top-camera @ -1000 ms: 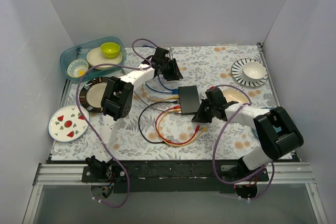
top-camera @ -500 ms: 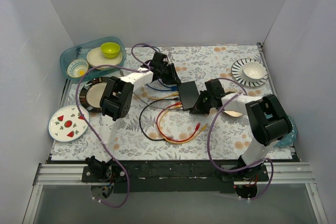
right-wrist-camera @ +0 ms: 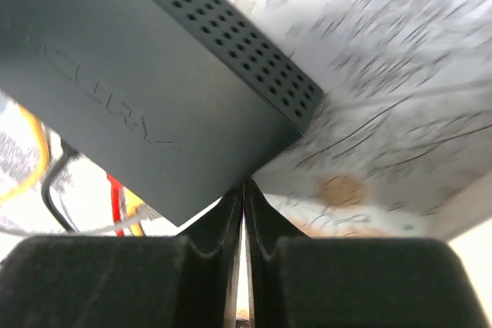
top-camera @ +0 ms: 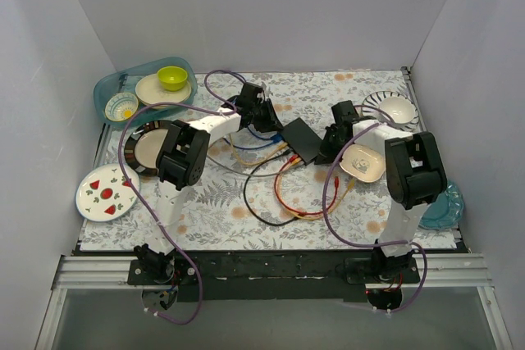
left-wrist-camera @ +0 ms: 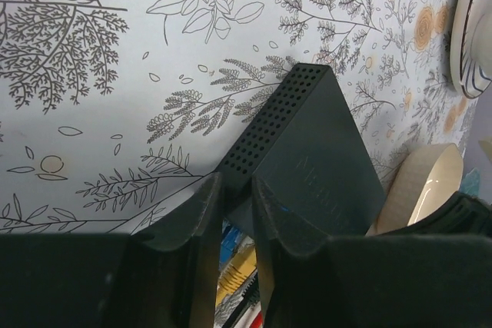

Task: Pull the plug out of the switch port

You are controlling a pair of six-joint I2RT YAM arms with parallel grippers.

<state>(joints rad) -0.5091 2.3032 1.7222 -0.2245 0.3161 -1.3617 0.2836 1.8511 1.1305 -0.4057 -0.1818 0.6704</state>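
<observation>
The matte-black switch [top-camera: 302,138] lies tilted at the table's middle, with blue, yellow, red and black cables running off its lower-left side. My left gripper [top-camera: 267,120] hovers at its left corner. In the left wrist view the jaws [left-wrist-camera: 238,183] stand a narrow gap apart over the switch's [left-wrist-camera: 315,159] corner. A blue plug [left-wrist-camera: 229,237] and a yellow plug [left-wrist-camera: 234,270] show through the gap, and I cannot tell whether anything is pinched. My right gripper [top-camera: 332,145] is at the switch's right side. Its fingers [right-wrist-camera: 244,190] are pressed together, empty, touching the switch's [right-wrist-camera: 154,74] corner.
Red [top-camera: 280,190] and black [top-camera: 256,206] cables loop in front of the switch. A cream dish [top-camera: 367,163] lies right of the right gripper. A striped plate with a bowl [top-camera: 392,111] is at the back right. A teal bin [top-camera: 111,88] and plates [top-camera: 102,193] are on the left.
My right gripper has swung from the switch's near side to its right side. The switch has turned, its near end swinging right and back, dragging the cables. The left arm has barely moved.
</observation>
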